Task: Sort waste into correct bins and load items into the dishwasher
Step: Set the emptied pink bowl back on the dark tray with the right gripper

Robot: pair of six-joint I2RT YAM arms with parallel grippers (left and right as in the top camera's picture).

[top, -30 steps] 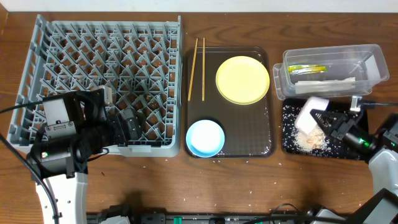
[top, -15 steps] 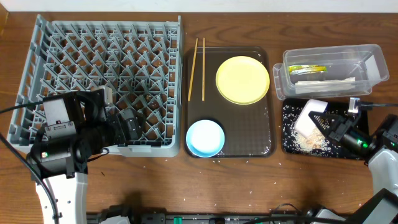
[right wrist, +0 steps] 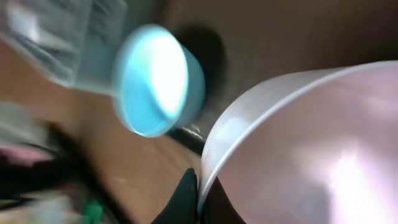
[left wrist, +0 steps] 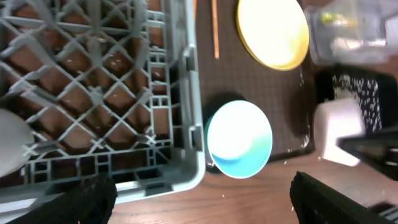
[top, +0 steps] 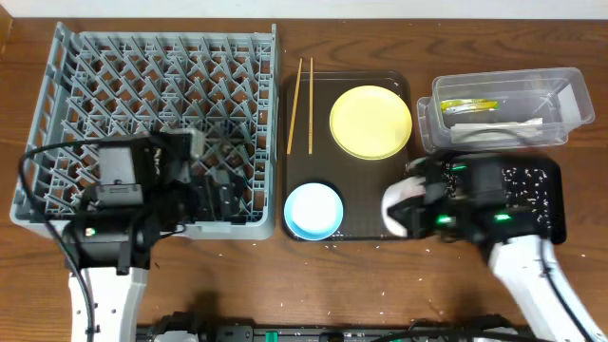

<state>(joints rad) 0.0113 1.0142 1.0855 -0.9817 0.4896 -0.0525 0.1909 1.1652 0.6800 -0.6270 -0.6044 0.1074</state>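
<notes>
My right gripper (top: 415,197) is shut on the rim of the white bowl (top: 395,211), holding it tilted over the right front corner of the brown tray. In the right wrist view the bowl (right wrist: 311,149) fills the lower right of the frame, a finger (right wrist: 189,193) on its rim. The light blue bowl (top: 313,210), yellow plate (top: 370,122) and two chopsticks (top: 302,104) lie on the brown tray. My left gripper (left wrist: 202,202) is open and empty over the front right corner of the grey rack (top: 152,85). The clear tub (top: 560,104) holds the wrapper (top: 467,104) and tissue (top: 499,124). The black tray (top: 537,185) shows scattered crumbs.
The brown serving tray (top: 380,190) sits between the rack and the bins. A pale rounded object (left wrist: 9,152) sits in the rack at the left wrist view's left edge. Loose crumbs dot the table along the front edge.
My right arm swung left from over the black tray to the brown tray's right front corner, carrying the white bowl. My left arm shifted slightly right.
</notes>
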